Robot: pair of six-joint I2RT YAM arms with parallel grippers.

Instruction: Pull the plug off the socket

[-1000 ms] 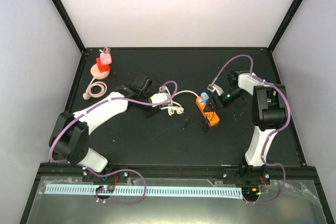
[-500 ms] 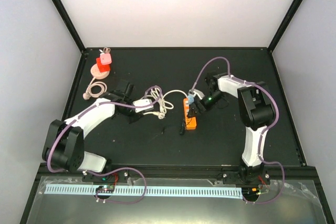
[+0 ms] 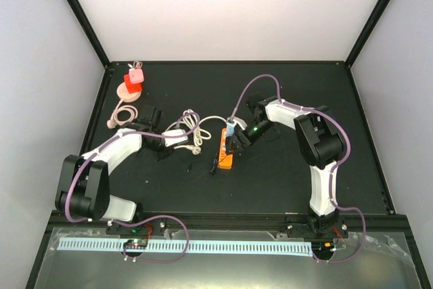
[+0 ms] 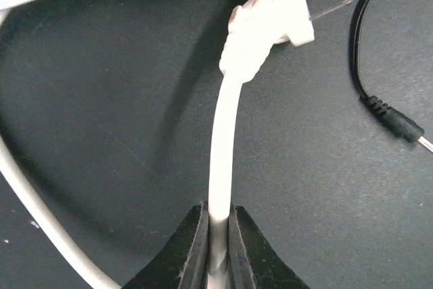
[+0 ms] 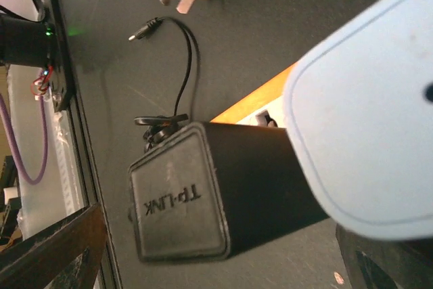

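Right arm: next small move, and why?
Probably close the right gripper, to pull a plug off the orange strip. The black adapter sits between its open fingers, seated on the strip beside the light-blue plug. Nothing is gripped there yet.

Two slim arms, white-shelled along the links: left arm (image 3: 118,145), right arm (image 3: 289,111). Bulky black joint housings (image 3: 80,189) at the bends. Purple cable (image 3: 252,86) looped loosely along each. Small green light (image 3: 255,127) by the right wrist. Black, tapered fingers (image 4: 193,252).
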